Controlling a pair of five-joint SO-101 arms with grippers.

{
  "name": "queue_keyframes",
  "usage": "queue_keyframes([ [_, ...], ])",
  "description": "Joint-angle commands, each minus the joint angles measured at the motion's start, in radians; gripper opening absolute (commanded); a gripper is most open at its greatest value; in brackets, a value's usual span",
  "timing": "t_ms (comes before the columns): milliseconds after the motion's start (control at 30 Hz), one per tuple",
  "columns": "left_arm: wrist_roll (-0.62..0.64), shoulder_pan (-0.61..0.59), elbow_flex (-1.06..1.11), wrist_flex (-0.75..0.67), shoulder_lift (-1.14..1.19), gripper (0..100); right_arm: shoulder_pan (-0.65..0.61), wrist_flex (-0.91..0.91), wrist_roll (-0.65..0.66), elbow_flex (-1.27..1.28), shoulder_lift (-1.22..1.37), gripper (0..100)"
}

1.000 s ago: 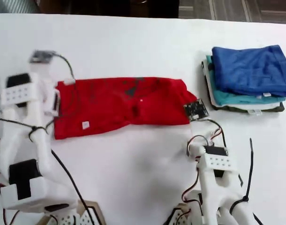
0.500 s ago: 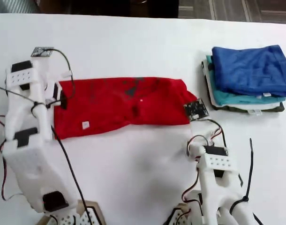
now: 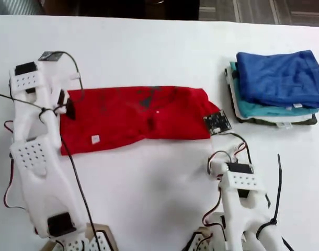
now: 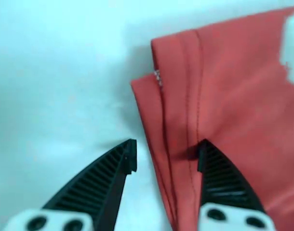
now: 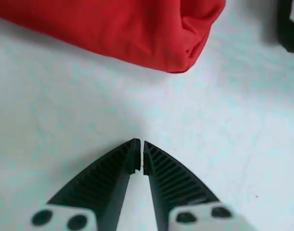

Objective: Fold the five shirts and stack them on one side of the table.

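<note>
Left tool (image 4: 167, 147) gapes astride the partly cropped red shirt (image 4: 233, 96); right tool (image 5: 141, 144) sits closed, empty.

Our left arm (image 3: 36, 162) stretches forward from its base along the left side, its wrist turned inward. Our left gripper (image 4: 167, 150) points down with its jaws spread apart. Our right arm (image 3: 243, 198) sits folded near its base. Our right gripper (image 5: 141, 155) has its jaws pressed together, holding nothing.

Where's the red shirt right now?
High view: the red shirt lies mid-table, left gripper at its left end, folded stack to its right.
</note>
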Motion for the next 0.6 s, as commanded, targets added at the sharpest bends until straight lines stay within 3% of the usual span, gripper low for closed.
queue_keyframes([
  [0,-0.051,0.009,-0.064,0.098,0.057,20,-0.005,-0.018,-0.002,-0.003,-0.035,2.0],
  [133,-0.064,0.026,-0.14,0.146,0.094,1,-0.005,-0.018,-0.002,-0.003,-0.035,2.0],
  [367,-0.071,0.009,-0.225,0.157,0.103,8,-0.005,-0.018,-0.002,-0.003,-0.035,2.0],
  [567,-0.071,-0.072,-0.334,0.204,0.103,20,-0.005,-0.018,-0.002,-0.003,-0.035,2.0],
])
